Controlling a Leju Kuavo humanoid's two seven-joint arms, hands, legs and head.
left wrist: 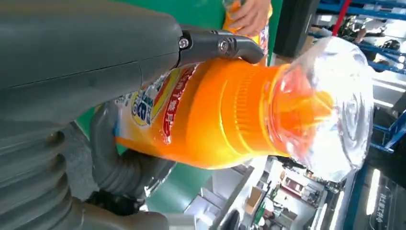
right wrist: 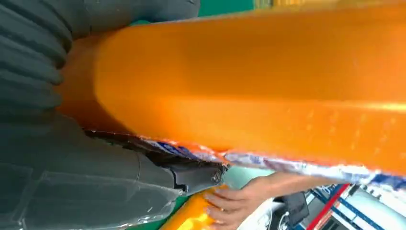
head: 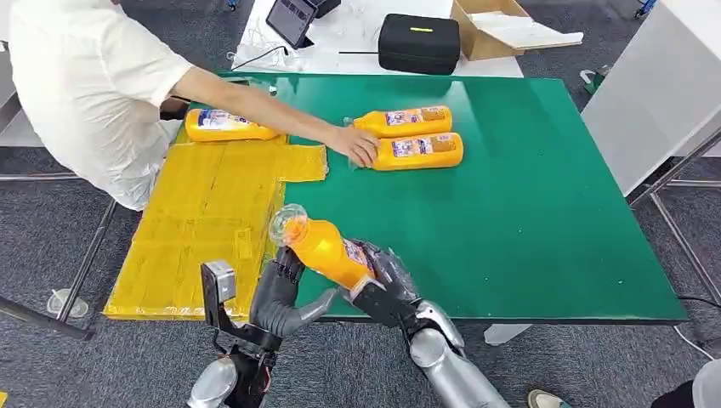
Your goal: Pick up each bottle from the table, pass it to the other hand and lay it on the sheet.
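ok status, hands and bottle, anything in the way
Both hands on the held bottle: right hand at the base, left hand fingers under its neck. One bottle on the yellow sheet. Person's hand on the two table bottles.

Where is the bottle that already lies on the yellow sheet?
In the head view, the bottle lies on its side at the far end of the yellow sheet, under the person's arm.

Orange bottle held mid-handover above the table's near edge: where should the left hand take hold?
Probably around the shoulder below the clear cap. The orange bottle tilts cap-up toward the yellow sheet, and the right hand covers its lower body. The left hand sits at the free upper part, on the sheet side.
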